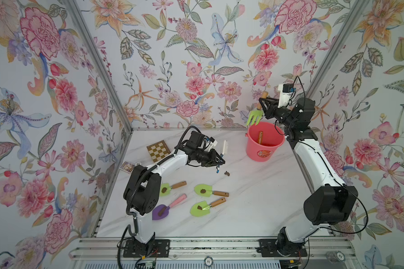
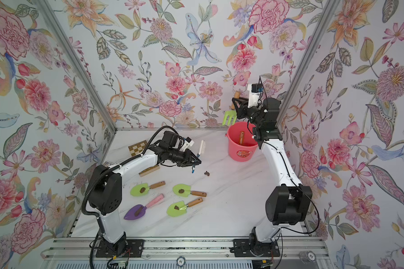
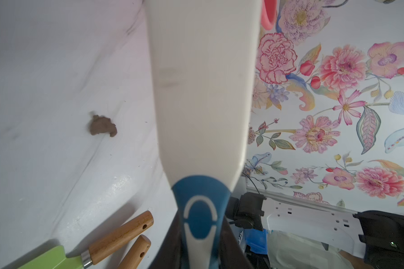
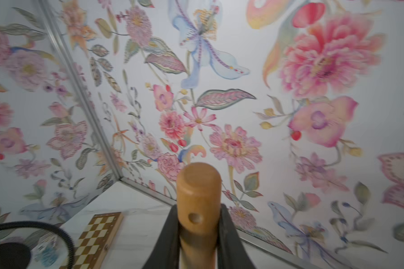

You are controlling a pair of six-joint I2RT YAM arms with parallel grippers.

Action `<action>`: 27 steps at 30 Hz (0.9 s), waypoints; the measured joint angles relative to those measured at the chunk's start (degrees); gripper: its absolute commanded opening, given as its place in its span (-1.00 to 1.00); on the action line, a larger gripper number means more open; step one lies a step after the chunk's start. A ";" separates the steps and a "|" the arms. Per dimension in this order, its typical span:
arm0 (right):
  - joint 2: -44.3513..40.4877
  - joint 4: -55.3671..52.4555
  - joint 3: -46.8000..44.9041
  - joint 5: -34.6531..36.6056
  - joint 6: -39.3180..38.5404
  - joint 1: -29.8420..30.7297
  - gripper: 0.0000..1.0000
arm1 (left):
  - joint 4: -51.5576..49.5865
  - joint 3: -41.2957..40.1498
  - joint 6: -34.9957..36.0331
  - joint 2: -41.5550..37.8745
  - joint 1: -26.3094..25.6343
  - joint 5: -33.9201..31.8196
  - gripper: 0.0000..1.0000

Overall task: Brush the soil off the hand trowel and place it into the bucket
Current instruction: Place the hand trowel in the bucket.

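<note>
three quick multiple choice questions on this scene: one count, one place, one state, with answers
1. How many trowels lie on the table? A) two B) six C) four
2. Where is the green hand fork? A) held in the air near the bucket B) flat on the table C) inside the bucket
3. The left gripper is A) open B) shut on the brush C) shut on a trowel
C: three green, one purple. A: the right gripper holds it aloft. B: its jaws clamp the brush handle.
</note>
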 measured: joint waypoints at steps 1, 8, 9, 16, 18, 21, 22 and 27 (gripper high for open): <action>0.92 -0.35 0.00 3.61 -0.28 -0.50 -0.91 | -0.17 0.66 0.31 0.00 0.11 -1.44 -1.00; 10.23 -2.89 0.00 18.40 -2.62 -3.41 -0.93 | -0.83 2.21 1.07 -0.26 0.17 -9.07 -1.00; 11.39 -3.72 0.00 19.26 -2.86 -3.63 -0.92 | -1.03 2.21 1.05 -0.33 0.17 -9.81 -1.00; 15.34 -6.64 -2.64 21.22 -3.67 -3.91 -0.78 | -1.44 2.21 1.01 -1.18 0.17 -13.75 -1.00; 15.87 -7.28 -2.82 21.22 -3.67 -3.91 -0.71 | -1.46 2.21 1.03 -1.20 0.22 -14.10 -1.00; 16.52 -7.96 -2.82 21.24 -3.67 -3.89 -0.55 | -1.90 2.25 1.05 -1.20 0.28 -14.84 -1.00; 16.65 -8.11 -2.82 21.38 -3.69 -3.89 -0.48 | -2.10 2.36 1.07 -1.20 0.33 -15.04 -1.00; 17.09 -8.94 -2.80 21.64 -3.87 -3.72 -0.33 | -3.21 3.54 1.92 -1.20 0.48 -15.21 -1.00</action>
